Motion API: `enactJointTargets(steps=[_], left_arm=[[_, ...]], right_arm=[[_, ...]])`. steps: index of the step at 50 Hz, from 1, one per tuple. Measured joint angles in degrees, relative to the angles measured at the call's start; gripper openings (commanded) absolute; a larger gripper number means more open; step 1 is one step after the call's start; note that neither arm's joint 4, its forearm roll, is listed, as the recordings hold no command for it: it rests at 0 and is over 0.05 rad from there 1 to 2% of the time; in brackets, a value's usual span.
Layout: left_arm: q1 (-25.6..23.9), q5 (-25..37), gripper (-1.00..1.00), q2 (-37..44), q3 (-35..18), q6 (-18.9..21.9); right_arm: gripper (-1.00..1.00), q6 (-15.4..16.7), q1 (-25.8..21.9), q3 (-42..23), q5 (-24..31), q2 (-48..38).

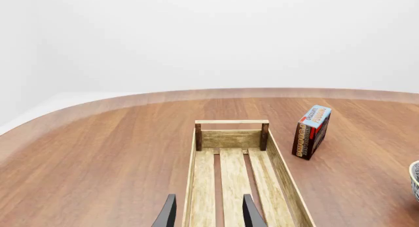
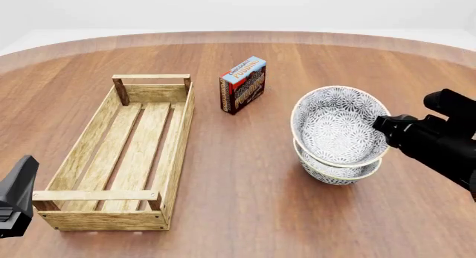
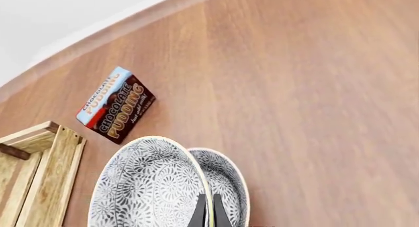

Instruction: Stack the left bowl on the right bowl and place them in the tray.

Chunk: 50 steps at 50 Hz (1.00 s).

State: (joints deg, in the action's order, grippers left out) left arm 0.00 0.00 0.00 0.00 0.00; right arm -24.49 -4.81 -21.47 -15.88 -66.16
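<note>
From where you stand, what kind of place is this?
Probably a simulated tabletop test scene, not a real kitchen: a bare wooden table against blank white, holding only two patterned bowls, a slatted tray and a pudding box.

A simulated tabletop scene, not a real room: a rounded wood table (image 2: 246, 202) stands in a blank white void with no walls or furnishings. Everything has a flat, clean rendered look. Only household props sit on it: a slatted tray (image 2: 89, 144), patterned bowls (image 2: 338, 130) and a pudding box (image 2: 243, 84).
</note>
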Motion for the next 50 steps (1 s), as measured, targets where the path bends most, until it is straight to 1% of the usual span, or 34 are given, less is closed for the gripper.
enactJointTargets(steps=[22, 23, 36, 50], left_arm=[[0.00, 0.00, 1.00, 0.00, 0.00, 0.00], [0.00, 0.00, 1.00, 0.00, 0.00, 0.00], [0.00, 0.00, 1.00, 0.00, 0.00, 0.00], [0.00, 0.00, 1.00, 0.00, 0.00, 0.00]], right_arm=[[-1.00, -1.27, 0.72, 2.90, -5.80, -4.38], [1.00, -1.26, 0.76, 2.98, -6.04, -4.61], [1.00, -1.08, 0.83, 3.46, -7.77, -5.89], [1.00, -0.92, 0.61, 3.64, -7.93, -5.59]])
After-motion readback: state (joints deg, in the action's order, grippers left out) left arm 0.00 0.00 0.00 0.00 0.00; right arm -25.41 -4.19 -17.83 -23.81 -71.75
